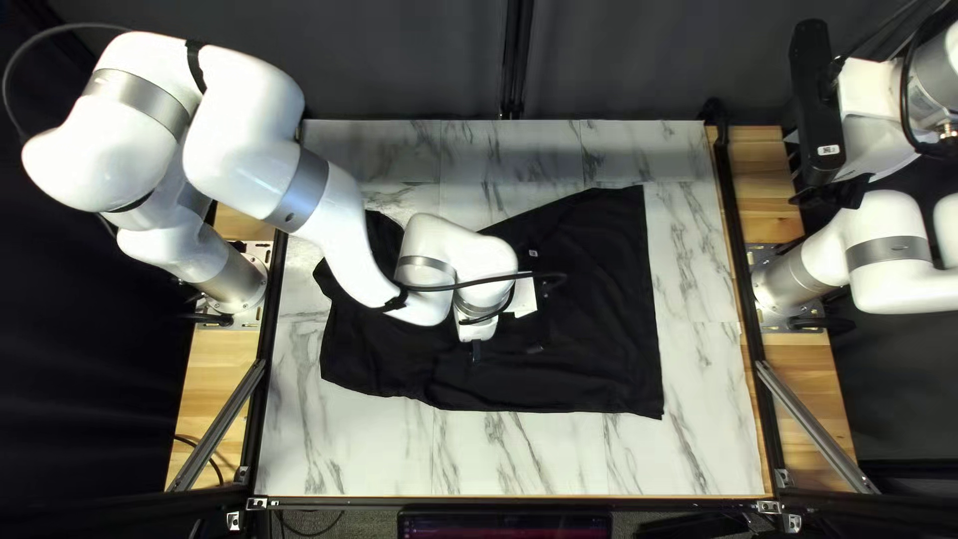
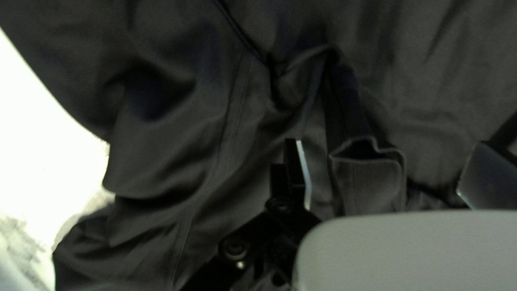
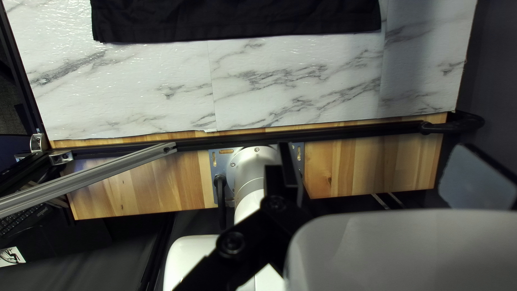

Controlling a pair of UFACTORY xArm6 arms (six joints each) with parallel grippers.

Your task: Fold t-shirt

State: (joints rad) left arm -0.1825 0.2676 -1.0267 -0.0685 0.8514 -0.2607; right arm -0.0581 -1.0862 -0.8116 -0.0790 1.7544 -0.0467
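Black t-shirt (image 1: 599, 299) lies across the middle of the marble-patterned surface (image 1: 689, 269), flatter at the right of the top left view, rumpled at the left. Left arm (image 1: 334, 225) reaches in over the cloth, its wrist bent so that the left hand (image 1: 506, 350) points down at the shirt. Left hand: fingers spread wide, a raised fold (image 2: 369, 186) between them, unpinched (whether a fingertip grazes the cloth, cannot tell). Right arm (image 1: 888, 240) is raised at the right of the same view, with the right hand (image 1: 828, 190) beyond the surface's edge, above its own base (image 3: 253, 170) and the wooden board (image 3: 371, 167). Right hand: fingers spread wide, gripping nothing, well apart from the shirt.
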